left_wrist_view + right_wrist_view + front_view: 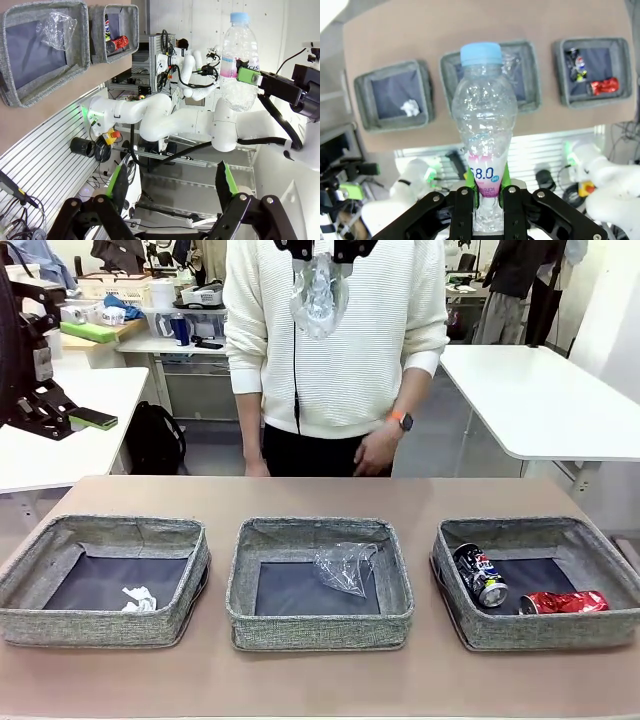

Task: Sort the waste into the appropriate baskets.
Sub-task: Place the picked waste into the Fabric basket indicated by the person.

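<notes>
My right gripper is shut on the purple-labelled waist of a clear bottle with a blue cap, held high over the table. In the front view the bottle hangs at the top, in front of the person's chest. Below stand three grey baskets. The left basket holds a white paper wad. A crumpled clear plastic wrap lies in the middle basket. The right basket holds a dark can and a red can. My left gripper is open and empty, off the table's near edge.
A person in a white sweater stands at the far edge of the brown table, hands down. White desks stand behind on both sides. Bare tabletop lies in front of and behind the baskets.
</notes>
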`<action>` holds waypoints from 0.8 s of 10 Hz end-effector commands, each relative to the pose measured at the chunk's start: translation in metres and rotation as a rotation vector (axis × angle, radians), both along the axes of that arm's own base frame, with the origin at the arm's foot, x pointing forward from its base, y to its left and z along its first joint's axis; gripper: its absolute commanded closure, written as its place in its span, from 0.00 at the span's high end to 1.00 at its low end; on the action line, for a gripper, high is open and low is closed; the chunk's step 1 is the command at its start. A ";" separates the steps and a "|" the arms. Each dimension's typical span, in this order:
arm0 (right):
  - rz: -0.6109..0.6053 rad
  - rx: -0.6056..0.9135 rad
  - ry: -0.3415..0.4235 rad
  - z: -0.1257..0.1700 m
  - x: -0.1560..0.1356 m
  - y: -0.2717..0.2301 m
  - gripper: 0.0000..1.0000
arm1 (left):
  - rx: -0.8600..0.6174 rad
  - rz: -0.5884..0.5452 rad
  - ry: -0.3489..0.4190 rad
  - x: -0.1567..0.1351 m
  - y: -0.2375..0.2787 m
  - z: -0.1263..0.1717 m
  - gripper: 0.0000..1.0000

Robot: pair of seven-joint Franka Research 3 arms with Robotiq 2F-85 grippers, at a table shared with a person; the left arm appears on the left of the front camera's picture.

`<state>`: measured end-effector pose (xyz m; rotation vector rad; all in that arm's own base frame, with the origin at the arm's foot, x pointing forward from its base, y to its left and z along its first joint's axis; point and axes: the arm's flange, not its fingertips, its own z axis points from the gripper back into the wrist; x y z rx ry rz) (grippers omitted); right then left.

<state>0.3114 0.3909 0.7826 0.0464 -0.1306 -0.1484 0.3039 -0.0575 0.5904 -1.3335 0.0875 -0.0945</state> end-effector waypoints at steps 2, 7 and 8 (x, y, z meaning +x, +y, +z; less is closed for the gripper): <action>-0.004 0.003 0.005 0.003 0.000 0.000 0.19 | -0.026 0.001 0.009 -0.001 -0.001 0.005 0.90; -0.004 0.003 0.005 0.003 0.000 0.000 0.19 | -0.026 0.001 0.009 -0.001 -0.001 0.005 0.90; -0.004 0.003 0.005 0.003 0.000 0.000 0.19 | -0.026 0.001 0.009 -0.001 -0.001 0.005 0.90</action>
